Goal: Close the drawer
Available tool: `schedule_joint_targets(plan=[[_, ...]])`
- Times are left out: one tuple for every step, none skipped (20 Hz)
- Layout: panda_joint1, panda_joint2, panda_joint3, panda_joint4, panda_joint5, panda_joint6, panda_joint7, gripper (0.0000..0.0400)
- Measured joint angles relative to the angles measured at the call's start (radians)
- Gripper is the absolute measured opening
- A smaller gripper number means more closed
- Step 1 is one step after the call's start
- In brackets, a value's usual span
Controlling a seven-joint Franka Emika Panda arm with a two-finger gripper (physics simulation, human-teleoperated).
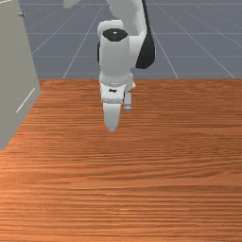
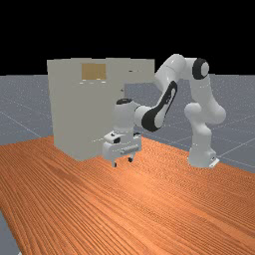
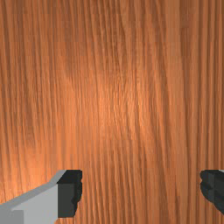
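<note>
Far view: drawer [image 2: 139, 72] juts out, open, from the upper part of the pale cabinet [image 2: 74, 112], toward the far view's right; gripper [image 2: 123, 162] well below it, hanging over the table [image 2: 149, 209]. Front view: cabinet along the front view's left edge, gripper apart from it, fingers pointing down. Wrist view: fingers [image 3: 70, 192] wide apart, table wood seen between them

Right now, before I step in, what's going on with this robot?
The arm isn't handling anything. Its gripper hangs open over the table, off to one side of the cabinet. High on the cabinet, the drawer sticks out, so it isn't closed yet; the gripper is well below it.
</note>
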Motion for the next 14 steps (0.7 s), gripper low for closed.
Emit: schedule_joint_targets(plan=[[0.0,0.0,0.0,0.0,0.0,0.0,0.0,0.0243],[0.0,0.0,0.0,0.0,0.0,0.0,0.0,0.0148],[0.0,0.0,0.0,0.0,0.0,0.0,0.0,0.009],[0.0,0.0,0.0,0.0,0.0,0.0,0.0,0.0054],[0.0,0.0,0.0,0.0,0.0,0.0,0.0,0.0033],[0.042,0.006,-0.019,0.012,0.005,-0.014,0.207,0.002],[0.041,0.018,0.012,0.039,-0.006,-0.058,0.077,0.0012],[0.063,-0.026,-0.002,-0.039,-0.003,0.003,0.181,0.0007],[0.067,-0.063,-0.002,-0.097,-0.006,0.023,0.194,0.0004],[0.068,-0.113,-0.002,-0.173,-0.011,0.048,0.203,0.0003],[0.07,-0.163,-0.001,-0.245,-0.015,0.071,0.216,0.0002],[0.066,-0.233,0.004,-0.345,-0.024,0.101,0.187,0.0001],[0.061,-0.28,0.01,-0.409,-0.028,0.122,0.106,0.0001],[0.062,-0.326,0.01,-0.471,-0.032,0.138,0.094,0.0]])
